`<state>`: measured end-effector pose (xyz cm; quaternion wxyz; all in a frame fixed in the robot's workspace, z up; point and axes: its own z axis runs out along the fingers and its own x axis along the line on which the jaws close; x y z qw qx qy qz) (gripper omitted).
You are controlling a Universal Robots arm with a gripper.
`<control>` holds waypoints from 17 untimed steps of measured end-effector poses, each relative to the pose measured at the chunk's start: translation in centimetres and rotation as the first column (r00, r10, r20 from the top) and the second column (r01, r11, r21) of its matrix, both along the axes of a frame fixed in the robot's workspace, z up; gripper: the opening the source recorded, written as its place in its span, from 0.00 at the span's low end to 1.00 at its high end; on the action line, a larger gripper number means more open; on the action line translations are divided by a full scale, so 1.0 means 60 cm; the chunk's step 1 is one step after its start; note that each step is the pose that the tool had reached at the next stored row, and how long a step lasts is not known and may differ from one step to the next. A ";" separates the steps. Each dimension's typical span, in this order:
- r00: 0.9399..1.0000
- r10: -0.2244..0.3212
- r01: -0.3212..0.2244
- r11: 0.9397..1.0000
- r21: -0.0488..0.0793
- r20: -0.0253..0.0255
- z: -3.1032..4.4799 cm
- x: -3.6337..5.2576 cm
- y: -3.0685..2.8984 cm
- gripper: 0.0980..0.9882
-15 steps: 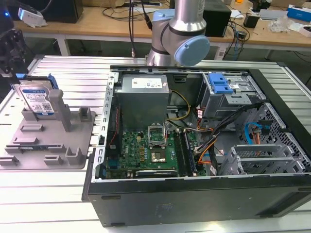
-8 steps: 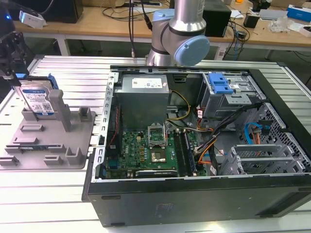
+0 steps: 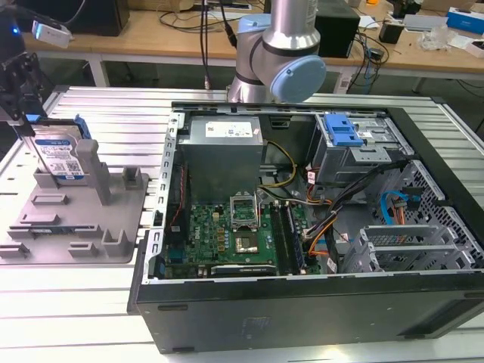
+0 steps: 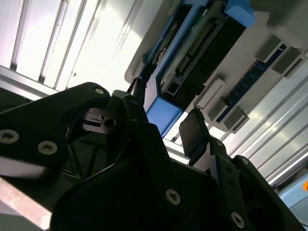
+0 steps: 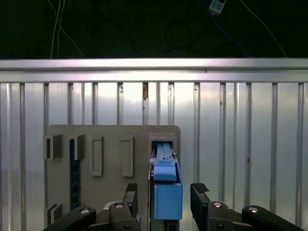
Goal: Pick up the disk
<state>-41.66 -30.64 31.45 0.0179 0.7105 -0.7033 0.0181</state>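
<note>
Ribbed aluminium table [image 3: 76,318], cluttered wooden workbenches [image 3: 136,41] behind.

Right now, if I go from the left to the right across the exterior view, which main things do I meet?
Disk → power supply box → blue latch

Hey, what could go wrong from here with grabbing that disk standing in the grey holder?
1. The gripper straddles the blue edge of the disk, jaws open with gaps on both sides; if it is off-centre, one side may touch first and tilt the disk.
2. The disk stands upright in a slot of the grey holder; a slanted pull might jam it or drag the holder along.
</note>
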 end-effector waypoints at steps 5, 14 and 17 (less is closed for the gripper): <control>1.000 0.012 -0.012 1.000 0.000 0.000 -0.007 -0.003 0.0000 0.52; 1.000 0.012 -0.012 1.000 0.002 0.000 -0.017 -0.003 -0.0010 0.52; 1.000 0.012 -0.012 1.000 0.003 0.000 -0.020 -0.003 -0.0018 0.52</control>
